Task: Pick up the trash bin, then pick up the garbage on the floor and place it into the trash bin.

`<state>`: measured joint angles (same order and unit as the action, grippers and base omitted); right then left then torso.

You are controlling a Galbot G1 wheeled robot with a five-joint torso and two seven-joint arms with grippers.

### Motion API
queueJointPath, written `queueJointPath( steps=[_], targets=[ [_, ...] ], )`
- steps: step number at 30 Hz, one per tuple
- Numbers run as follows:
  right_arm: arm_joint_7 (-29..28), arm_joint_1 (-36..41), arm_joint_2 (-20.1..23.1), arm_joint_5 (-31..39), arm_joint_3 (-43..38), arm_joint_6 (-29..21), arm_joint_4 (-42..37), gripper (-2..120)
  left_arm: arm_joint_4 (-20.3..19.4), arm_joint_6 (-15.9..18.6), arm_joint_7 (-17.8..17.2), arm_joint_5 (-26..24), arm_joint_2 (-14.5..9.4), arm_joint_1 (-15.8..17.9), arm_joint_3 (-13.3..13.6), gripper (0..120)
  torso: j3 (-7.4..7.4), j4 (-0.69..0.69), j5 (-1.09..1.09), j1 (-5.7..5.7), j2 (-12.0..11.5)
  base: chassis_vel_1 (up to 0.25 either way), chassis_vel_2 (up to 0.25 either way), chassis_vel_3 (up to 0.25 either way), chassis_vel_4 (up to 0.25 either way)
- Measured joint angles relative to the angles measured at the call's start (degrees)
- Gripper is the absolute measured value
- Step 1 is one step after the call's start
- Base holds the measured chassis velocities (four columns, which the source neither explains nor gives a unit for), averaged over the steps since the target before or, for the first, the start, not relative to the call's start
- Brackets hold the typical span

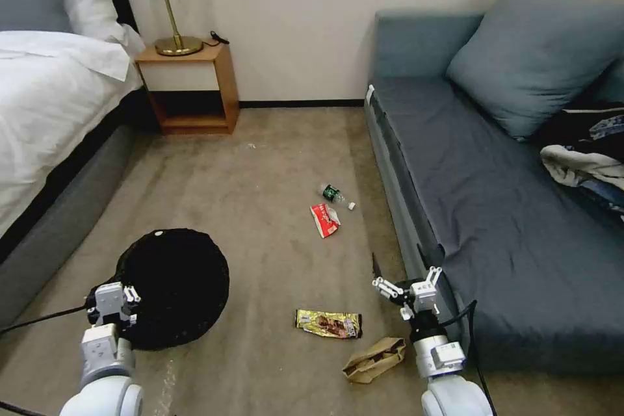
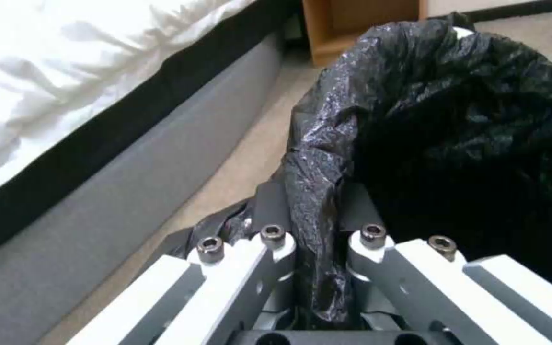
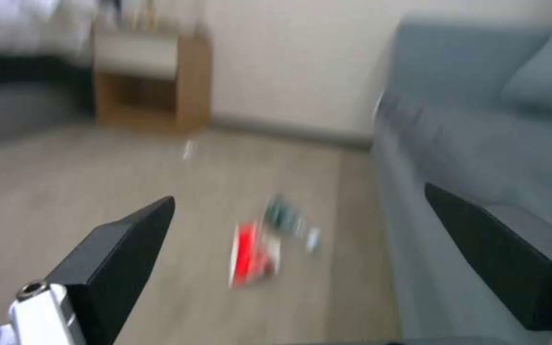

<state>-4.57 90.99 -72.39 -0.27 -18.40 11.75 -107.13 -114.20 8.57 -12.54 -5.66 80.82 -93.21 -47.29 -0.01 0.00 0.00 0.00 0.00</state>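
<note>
Trash bin rim (black liner) is pinched by left gripper; right gripper hangs spread.

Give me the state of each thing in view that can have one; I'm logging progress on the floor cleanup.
left gripper: shut on the trash bin's bag rim
trash bin: held, black liner open
right gripper: open, empty, beside the sofa
brown paper bag: crumpled, on the floor
gold-brown snack wrapper: flat on the floor
red-and-white wrapper: on the floor
clear bottle: lying on its side, capped
</note>
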Motion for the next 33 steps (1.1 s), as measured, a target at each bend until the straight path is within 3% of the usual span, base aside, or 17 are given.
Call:
queueJointPath(
  steps=[1,2,4,6,7,9,10,12,13,15,16,25,33],
  targets=[
    [0.2,0.4,2.5,0.9,0.7,-3.4,-1.1,100,0.1,0.0,0.0,0.0,0.0,0.1,0.0,5,0.00,0.00,0.00,0.00,0.0,0.000,0.000,0.000,0.000],
    [0.2,0.4,2.5,0.9,0.7,-3.4,-1.1,100,0.1,0.0,0.0,0.0,0.0,0.1,0.0,5,0.00,0.00,0.00,0.00,0.0,0.000,0.000,0.000,0.000],
    [2.5,0.1,7.1,1.2,0.9,-10.1,-2.0,100,0.2,-0.1,-0.1,0.1,-0.1,0.2,0.0,5,0.00,0.00,-0.01,0.00,0.0,0.000,0.000,0.000,0.000],
    [3.5,-0.4,8.7,1.1,0.7,-13.0,-2.0,100,0.3,-0.1,-0.2,0.2,-0.1,0.2,0.0,5,0.00,-0.01,0.00,0.00,0.0,0.000,0.000,0.000,0.000],
    [6.2,-2.2,12.2,1.7,0.7,-18.4,-1.2,100,0.4,-0.2,-0.2,0.5,0.0,0.4,0.2,5,0.00,0.00,0.04,0.00,0.0,0.000,0.000,0.000,0.000],
    [10.8,-3.8,15.8,2.8,0.6,-21.4,0.2,100,0.5,-0.3,-0.4,0.8,0.1,0.5,0.4,5,0.00,0.01,-0.02,0.00,0.0,0.000,0.000,0.000,0.000],
    [10.8,-3.8,15.8,2.8,0.6,-21.4,0.2,100,0.5,-0.3,-0.4,0.8,0.1,0.5,0.4,5,0.00,0.01,-0.02,0.00,0.0,0.000,0.000,0.000,0.000],
    [19.6,-4.9,20.0,2.9,0.7,-22.4,2.3,100,0.5,-0.4,-0.6,1.0,0.2,0.6,0.4,5,0.01,0.00,0.02,-0.01,0.0,0.000,0.000,0.000,0.000],
    [19.6,-4.9,20.0,2.9,0.7,-22.4,2.3,100,0.5,-0.4,-0.6,1.0,0.2,0.6,0.4,5,0.01,0.00,0.02,-0.01,0.0,0.000,0.000,0.000,0.000],
    [27.7,-6.6,23.1,-3.9,2.0,-20.1,6.7,100,0.7,-0.4,-1.1,1.1,0.3,0.9,0.3,5,0.01,0.00,-0.01,0.00,0.0,0.000,0.000,0.000,0.000],
    [28.9,-7.3,23.5,-5.7,2.9,-19.4,8.1,100,0.7,-0.4,-1.3,1.1,0.4,1.0,0.3,5,0.01,-0.01,0.00,0.00,0.0,0.000,0.000,0.000,0.000],
    [34.3,-12.7,21.4,-15.2,10.0,-17.3,14.6,100,1.5,-0.5,-2.2,1.2,0.9,1.5,0.0,5,0.01,0.00,0.01,0.00,0.0,0.000,0.000,0.000,0.000],
    [35.8,-16.5,18.0,-21.9,11.2,-14.0,20.4,98,2.2,-0.5,-2.6,1.2,1.1,1.9,-0.1,5,0.01,0.00,-0.01,0.00,0.0,0.000,0.000,0.000,0.000]
  ],
)
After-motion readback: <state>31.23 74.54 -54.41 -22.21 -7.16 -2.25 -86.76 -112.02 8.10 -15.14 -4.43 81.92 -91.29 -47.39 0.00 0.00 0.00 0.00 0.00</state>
